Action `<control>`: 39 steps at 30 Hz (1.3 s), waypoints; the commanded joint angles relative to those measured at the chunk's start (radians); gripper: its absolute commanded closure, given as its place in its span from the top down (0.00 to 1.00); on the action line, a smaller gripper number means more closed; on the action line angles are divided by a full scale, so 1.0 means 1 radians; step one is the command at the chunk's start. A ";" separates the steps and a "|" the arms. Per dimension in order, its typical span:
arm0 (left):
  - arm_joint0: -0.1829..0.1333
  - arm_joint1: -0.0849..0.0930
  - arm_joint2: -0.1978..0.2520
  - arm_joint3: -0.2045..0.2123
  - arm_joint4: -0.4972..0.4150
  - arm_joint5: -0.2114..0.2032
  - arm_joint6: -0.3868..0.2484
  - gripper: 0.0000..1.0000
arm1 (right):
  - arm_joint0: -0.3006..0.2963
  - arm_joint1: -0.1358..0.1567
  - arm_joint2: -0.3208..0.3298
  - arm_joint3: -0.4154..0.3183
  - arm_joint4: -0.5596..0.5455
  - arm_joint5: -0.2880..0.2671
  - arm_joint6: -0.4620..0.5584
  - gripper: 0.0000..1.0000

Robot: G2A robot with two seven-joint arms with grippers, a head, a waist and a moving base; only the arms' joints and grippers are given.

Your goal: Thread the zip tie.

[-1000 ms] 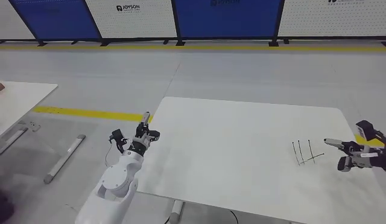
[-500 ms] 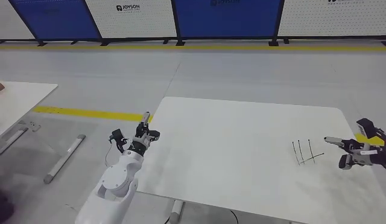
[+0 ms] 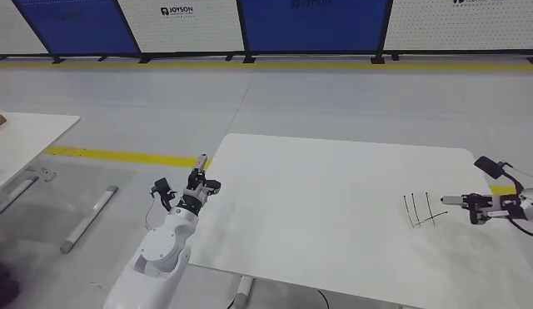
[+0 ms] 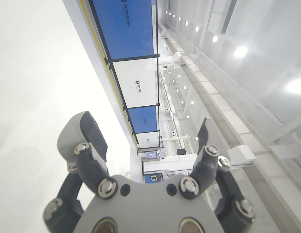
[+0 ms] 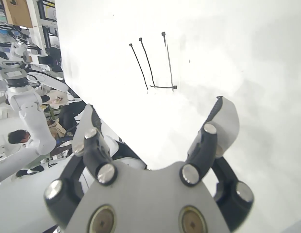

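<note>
Camera positions: one overhead, two wrist-mounted.
Top view: high on the robot and far off, facing forward and down over the white table [image 3: 333, 192] to the floor and the partition panels [image 3: 316, 13] beyond. Left wrist view: close behind the left gripper [image 4: 145, 117], rolled sideways, facing along the table's edge toward the partition panels [image 4: 123, 25] and the ceiling. Right wrist view: close behind the right gripper [image 5: 154, 103], facing down at the tabletop, near the zip ties [image 5: 152, 66]. The top view shares that tabletop and the zip ties [image 3: 420, 209].
</note>
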 commanded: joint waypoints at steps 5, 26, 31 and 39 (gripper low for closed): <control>0.000 0.000 0.000 0.000 0.000 0.000 0.000 1.00 | 0.007 -0.004 -0.005 0.013 0.003 0.001 -0.003 1.00; 0.000 0.000 0.000 0.000 0.000 0.000 0.000 1.00 | -0.003 -0.033 -0.050 0.018 0.004 0.001 -0.036 1.00; 0.000 0.000 0.000 0.000 0.000 0.000 0.000 1.00 | 0.014 -0.048 -0.067 0.067 0.003 0.001 -0.048 0.89; 0.000 0.000 0.000 0.000 0.000 0.000 0.000 1.00 | 0.051 -0.074 -0.093 0.152 -0.010 0.001 -0.071 0.46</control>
